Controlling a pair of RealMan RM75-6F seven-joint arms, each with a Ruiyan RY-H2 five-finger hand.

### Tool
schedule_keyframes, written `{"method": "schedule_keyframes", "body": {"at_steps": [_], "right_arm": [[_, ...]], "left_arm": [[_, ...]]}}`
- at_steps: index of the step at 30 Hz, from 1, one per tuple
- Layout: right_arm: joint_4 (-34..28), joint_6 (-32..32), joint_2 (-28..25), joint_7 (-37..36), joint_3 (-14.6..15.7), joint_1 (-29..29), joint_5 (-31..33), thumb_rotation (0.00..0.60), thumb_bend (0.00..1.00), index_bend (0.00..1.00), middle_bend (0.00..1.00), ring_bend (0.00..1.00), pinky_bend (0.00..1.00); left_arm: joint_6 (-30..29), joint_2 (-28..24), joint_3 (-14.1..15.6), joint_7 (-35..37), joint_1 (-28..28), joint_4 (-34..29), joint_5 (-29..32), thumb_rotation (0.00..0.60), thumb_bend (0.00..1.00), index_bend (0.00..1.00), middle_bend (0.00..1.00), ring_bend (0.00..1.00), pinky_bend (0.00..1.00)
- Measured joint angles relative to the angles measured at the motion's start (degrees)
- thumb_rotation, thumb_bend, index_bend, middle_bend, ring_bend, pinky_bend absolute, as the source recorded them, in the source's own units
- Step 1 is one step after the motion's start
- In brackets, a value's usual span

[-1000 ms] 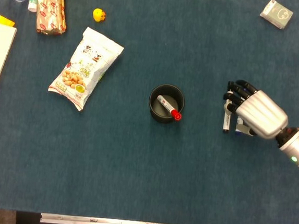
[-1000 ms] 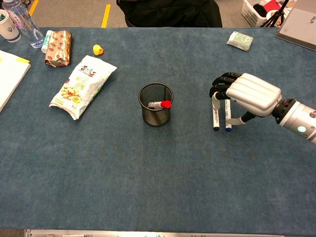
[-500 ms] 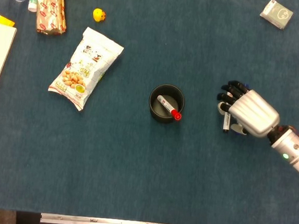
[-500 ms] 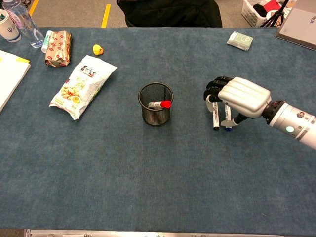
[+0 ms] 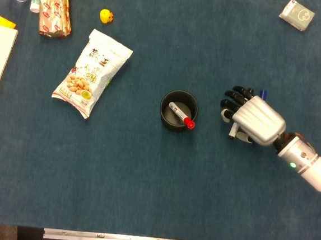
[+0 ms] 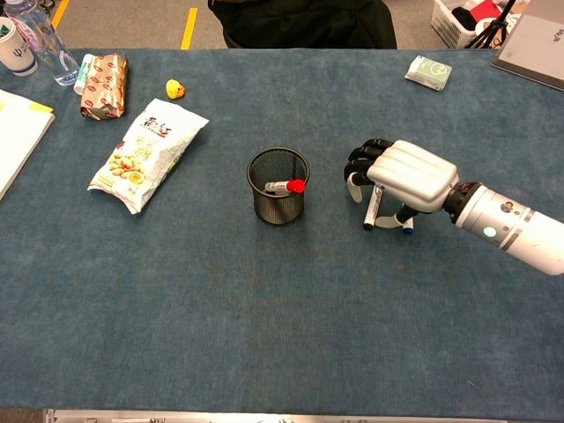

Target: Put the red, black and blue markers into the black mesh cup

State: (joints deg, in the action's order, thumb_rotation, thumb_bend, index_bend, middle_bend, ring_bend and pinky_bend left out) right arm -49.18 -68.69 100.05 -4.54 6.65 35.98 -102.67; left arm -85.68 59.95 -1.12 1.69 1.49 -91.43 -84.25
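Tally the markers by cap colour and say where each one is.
Red: 1, red marker in the black mesh cup.
Black: 1, black marker under the right hand.
Blue: 1, blue marker under the same hand.
Total: 3 markers.

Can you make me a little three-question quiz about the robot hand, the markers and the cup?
1. True or false: the red marker is already in the black mesh cup.
2. Which hand is over the other two markers?
A. the left hand
B. the right hand
C. both hands
3. Fill in the word: the small toy near the far edge, beyond the snack bag, is a yellow ____.

Key
1. True. Its red cap sticks up at the cup's rim.
2. B. The black marker pokes out under its fingers, and only the blue marker's tip shows. Whether they are lifted is hard to tell.
3. duck.
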Motion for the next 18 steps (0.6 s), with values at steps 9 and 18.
{"method": "schedule_keyframes", "body": {"at_steps": [9, 18], "right_arm": [[0.36, 0.91, 0.3, 2.26, 0.13, 0.37, 0.13, 0.6, 0.25, 0.51, 0.36, 0.2, 0.19], [0.0, 2.39, 0.16, 3.44, 0.34, 0.69, 0.68, 0.6, 0.25, 0.54, 0.36, 0.2, 0.19]], "left_arm": [[-0.16, 0.02, -0.02, 0.01, 0.05, -0.08, -0.43, 0.6, 0.19, 0.1, 0.17, 0.19, 0.24], [-0.12, 0.06, 0.01, 0.06, -0.06, 0.02, -0.28, 0.6, 0.2, 0.1, 0.17, 0.19, 0.24]]}}
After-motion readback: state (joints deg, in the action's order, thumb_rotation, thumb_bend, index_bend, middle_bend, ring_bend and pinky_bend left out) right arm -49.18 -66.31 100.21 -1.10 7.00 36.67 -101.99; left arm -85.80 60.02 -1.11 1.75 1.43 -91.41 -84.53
